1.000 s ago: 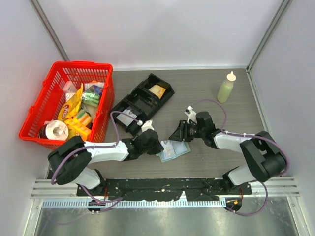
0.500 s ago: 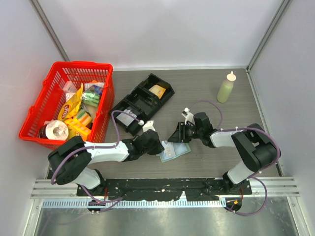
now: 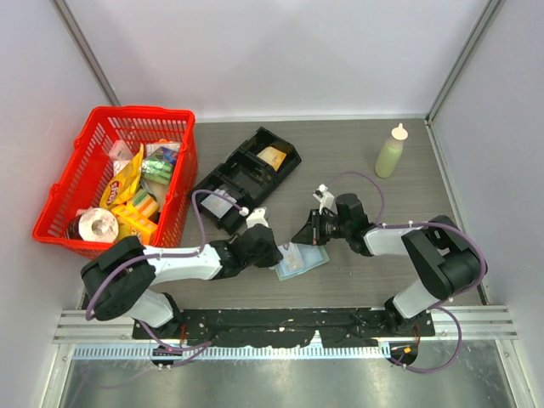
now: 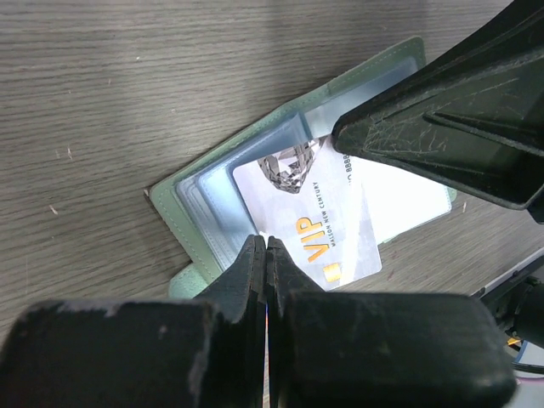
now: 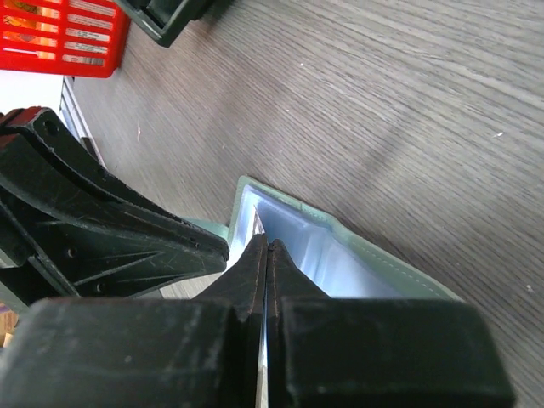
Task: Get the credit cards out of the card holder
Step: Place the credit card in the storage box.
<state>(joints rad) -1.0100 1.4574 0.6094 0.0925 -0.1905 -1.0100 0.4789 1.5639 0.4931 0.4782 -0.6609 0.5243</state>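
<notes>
The card holder (image 3: 303,262) lies open on the table between the two arms, pale green with clear sleeves (image 4: 183,200). A pale credit card (image 4: 316,223) with gold "VIP" lettering sticks partly out of a sleeve. My left gripper (image 4: 267,245) is shut, its tips resting on the holder's near edge beside the card. My right gripper (image 5: 267,245) reaches in from the other side and is shut on the card, whose thin edge (image 5: 260,223) shows between its tips. One right finger (image 4: 442,144) covers the card's far corner.
A red basket (image 3: 53,223) of groceries stands at the left. A black compartment tray (image 3: 228,180) with a yellow-orange packet (image 3: 273,156) lies behind the holder. A pale green squeeze bottle (image 3: 391,153) stands at the back right.
My right gripper has shifted slightly left onto the holder and gone from open to shut on the card. The left arm has stayed put, shut.
</notes>
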